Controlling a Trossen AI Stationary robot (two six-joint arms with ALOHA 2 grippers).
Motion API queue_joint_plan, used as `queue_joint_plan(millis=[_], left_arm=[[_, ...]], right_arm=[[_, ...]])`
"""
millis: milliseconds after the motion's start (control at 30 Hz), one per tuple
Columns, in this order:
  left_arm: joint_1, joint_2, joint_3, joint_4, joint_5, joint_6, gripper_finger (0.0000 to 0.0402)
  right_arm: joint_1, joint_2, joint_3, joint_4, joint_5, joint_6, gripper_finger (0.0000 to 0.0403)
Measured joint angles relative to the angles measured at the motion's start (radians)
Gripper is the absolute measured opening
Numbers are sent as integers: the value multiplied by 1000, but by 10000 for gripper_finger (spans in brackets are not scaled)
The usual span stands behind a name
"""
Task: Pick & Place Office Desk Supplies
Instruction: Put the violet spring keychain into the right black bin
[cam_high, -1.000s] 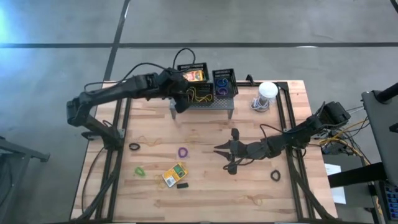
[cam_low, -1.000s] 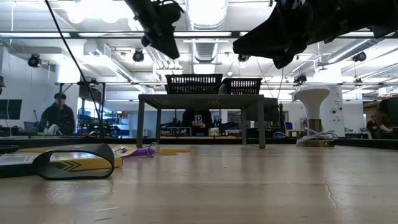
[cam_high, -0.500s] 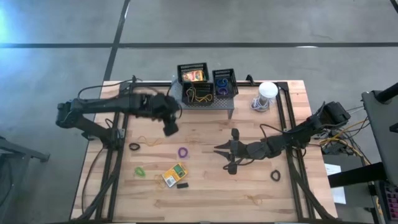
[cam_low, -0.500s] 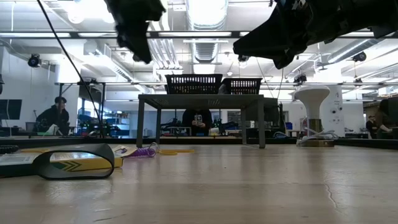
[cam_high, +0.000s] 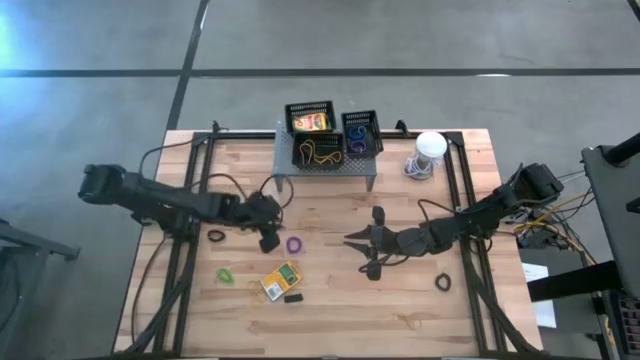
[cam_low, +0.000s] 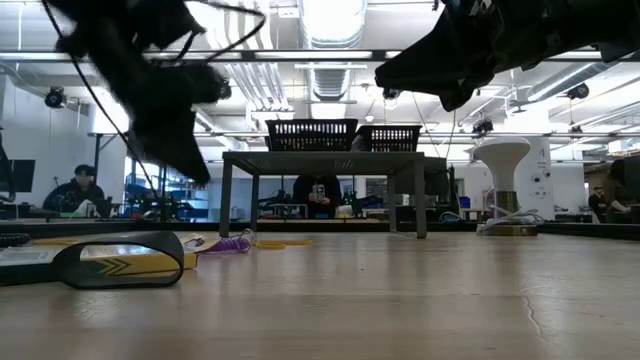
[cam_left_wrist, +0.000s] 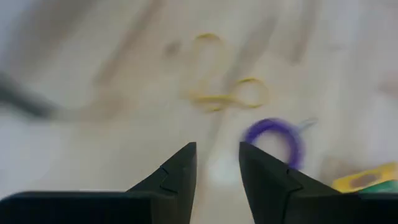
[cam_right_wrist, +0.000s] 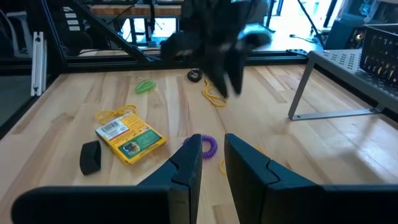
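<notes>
My left gripper (cam_high: 269, 242) (cam_left_wrist: 217, 152) hangs open with a narrow gap over the table, just left of the purple rubber band (cam_high: 294, 244) (cam_left_wrist: 273, 140), touching nothing. My right gripper (cam_high: 348, 240) (cam_right_wrist: 212, 143) waits above the table's middle, its fingers slightly apart and empty. A yellow-orange crayon box (cam_high: 281, 279) (cam_right_wrist: 130, 140) lies flat beside the tiny black block (cam_high: 293, 297) (cam_right_wrist: 91, 157). Green (cam_high: 225, 274), black (cam_high: 216, 236) and yellow (cam_high: 240, 228) bands lie on the wood. Three black baskets (cam_high: 320, 152) stand on the shelf, one holding a crayon box (cam_high: 314, 122).
The grey perforated shelf (cam_high: 325, 167) stands at the far edge on thin legs. The white round object with its cord (cam_high: 428, 150) sits to the shelf's right. Another black band (cam_high: 443, 282) and a yellow one (cam_high: 408, 320) lie near the right. People show in the room behind.
My left gripper has swung away from the baskets on the shelf, toward the table's near and left side, and has come down close to the wood beside the purple band. My right arm has kept still.
</notes>
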Motion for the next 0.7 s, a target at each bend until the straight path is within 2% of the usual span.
queue_joint_plan(millis=[133, 200, 267, 367, 633, 700], left_arm=[[-14, 24, -198, 452, 139, 58, 126], [-33, 43, -260, 597, 131, 94, 126], [-53, 67, -294, 681, 79, 137, 126], [-74, 106, -299, 701, -10, 169, 126], [-76, 269, -200, 693, -19, 174, 126], [-76, 306, -169, 649, -20, 175, 126]], right_arm=[[0, 0, 0, 7, 0, -1, 63], [0, 0, 0, 11, 0, -1, 63], [-4, 0, 0, 13, 0, -5, 63], [-11, 0, 0, 16, 0, -4, 63], [-16, 0, 0, 34, 0, -2, 63], [-16, 0, 0, 35, 0, -2, 63]])
